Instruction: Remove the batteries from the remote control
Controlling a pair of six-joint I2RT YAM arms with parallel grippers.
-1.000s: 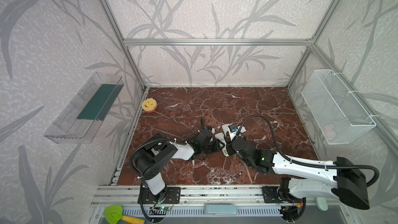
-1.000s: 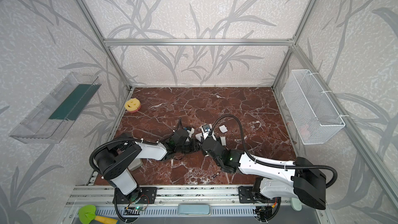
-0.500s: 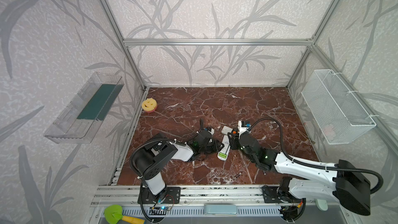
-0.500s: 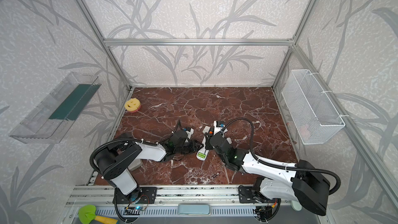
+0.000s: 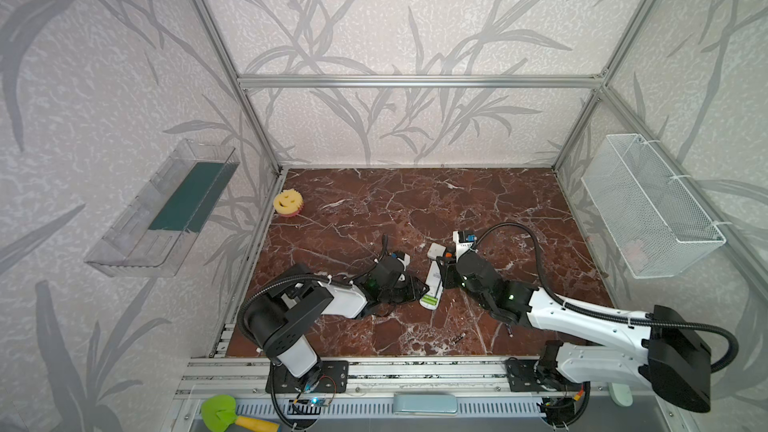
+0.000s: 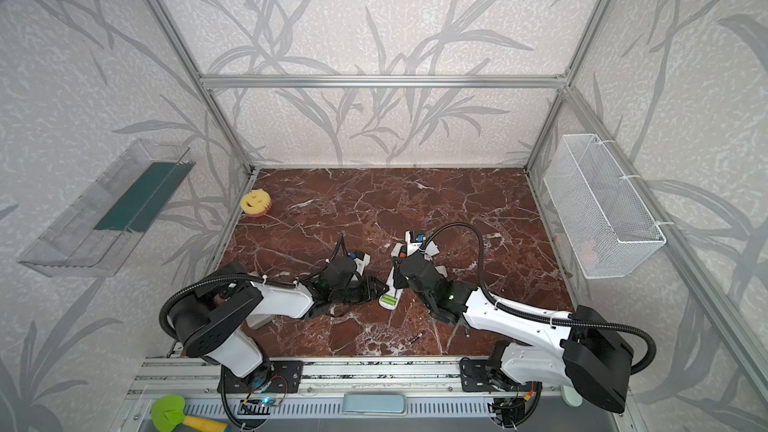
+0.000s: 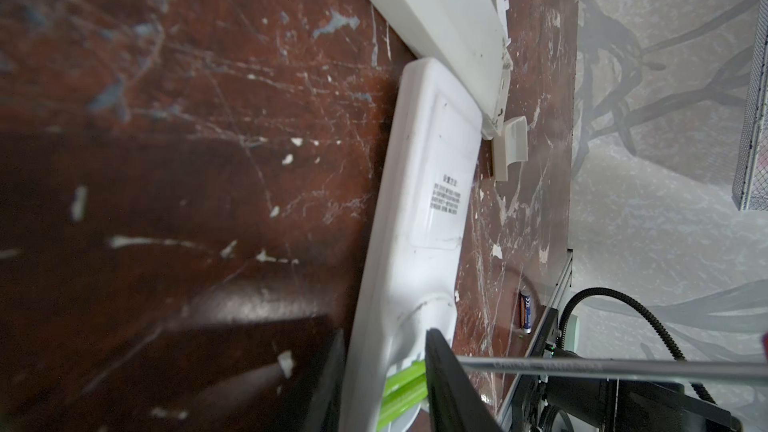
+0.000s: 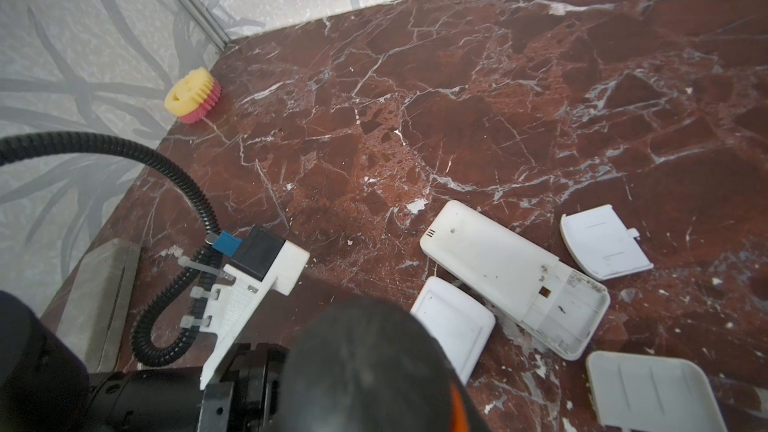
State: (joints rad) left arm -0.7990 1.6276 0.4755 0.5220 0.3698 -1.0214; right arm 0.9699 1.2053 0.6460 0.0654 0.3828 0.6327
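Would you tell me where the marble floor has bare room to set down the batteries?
Bare: the back of the floor from the smiley sponge to the wire basket, and the patch between the right arm's cable and that basket. Crowded: the centre, with the remote, a second remote, loose covers, left gripper and right gripper.

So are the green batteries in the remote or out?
In. Two lime green batteries lie side by side in the remote's open compartment, in the left wrist view.

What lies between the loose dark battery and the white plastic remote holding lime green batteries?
Only bare red marble floor, shown in the left wrist view.
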